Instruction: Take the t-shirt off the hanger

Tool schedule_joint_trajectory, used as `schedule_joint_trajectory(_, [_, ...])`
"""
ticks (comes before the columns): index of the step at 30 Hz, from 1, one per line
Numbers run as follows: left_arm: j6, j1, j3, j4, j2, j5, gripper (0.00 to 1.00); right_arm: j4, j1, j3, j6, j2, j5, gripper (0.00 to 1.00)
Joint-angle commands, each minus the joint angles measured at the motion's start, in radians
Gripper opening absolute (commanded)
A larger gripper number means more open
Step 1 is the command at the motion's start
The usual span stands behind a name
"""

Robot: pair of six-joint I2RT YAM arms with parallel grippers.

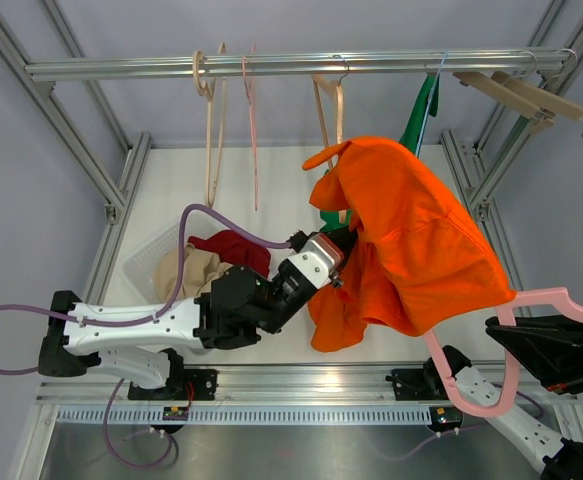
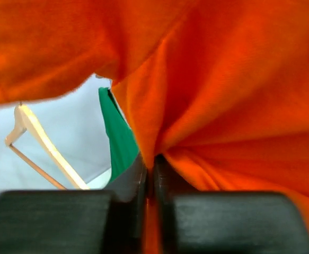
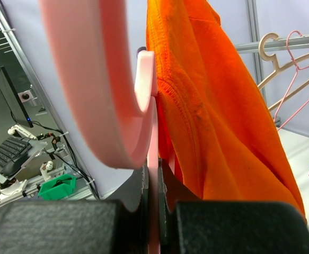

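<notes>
Nearest the arm bases, just below and right of the t-shirt (image 1: 411, 230): right gripper (image 3: 153, 182), clenched on the pink hanger (image 1: 471, 395) close to its big hook. Holds that hanger tilted, hook curling out to the right, one shoulder poking bare past the t-shirt's right hem, the rest lost under the cloth.

Hangs bunched and orange over that hanger, held up between the two arms, not yet free of it.

At the t-shirt's near-left edge: left gripper (image 2: 150, 177), pinched tight on a fold of the orange cloth, fabric squeezed between both fingers in the wrist view.

Reads as the stripping step itself: cloth gripped on one side, hanger anchored on the other. Calls next for drawing the cloth leftward and away while holding the hanger fixed, or else sliding the hanger out to the right. Probably needs the collar worked over the buried shoulder first. Risks a snag at the neck opening if pulled straight; cannot tell from these views how the collar sits.

Left of the t-shirt, down on the table: basket (image 1: 136, 265) with a red garment (image 1: 233, 248) and a beige one (image 1: 186, 275). Behind the t-shirt, half hidden by it: green garment (image 1: 423, 115). Farther behind and above the t-shirt: rail (image 1: 121, 70) carrying wooden hangers (image 1: 213, 120).
</notes>
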Motion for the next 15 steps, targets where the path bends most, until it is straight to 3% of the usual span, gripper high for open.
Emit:
schedule_joint_trajectory(1, [-0.020, 0.004, 0.032, 0.057, -0.004, 0.061, 0.00, 0.045, 0.006, 0.009, 0.017, -0.009, -0.044, 0.00])
schedule_joint_trajectory(9, [-0.085, 0.002, 0.035, -0.026, -0.101, 0.055, 0.00, -0.056, 0.006, -0.036, -0.007, -0.032, 0.084, 0.00])
schedule_joint_trajectory(15, [-0.134, 0.002, 0.190, -0.240, -0.139, 0.098, 0.00, -0.205, 0.004, -0.136, -0.006, -0.034, 0.122, 0.00])
